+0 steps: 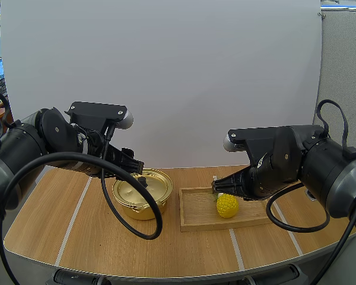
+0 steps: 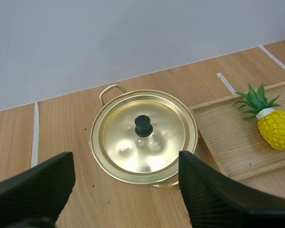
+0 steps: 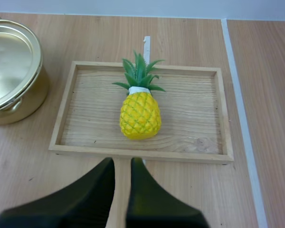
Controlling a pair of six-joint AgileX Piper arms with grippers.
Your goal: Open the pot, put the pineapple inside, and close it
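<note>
Centring the lid knob (image 2: 143, 126) between the spread left gripper (image 2: 126, 159) fingers is being advised, the right gripper (image 3: 122, 164) fingers lying nearly together.

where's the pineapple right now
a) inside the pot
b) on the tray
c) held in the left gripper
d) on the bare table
b: the pineapple lies on its side on the tray, beside the pot, whose lid is on.
</note>
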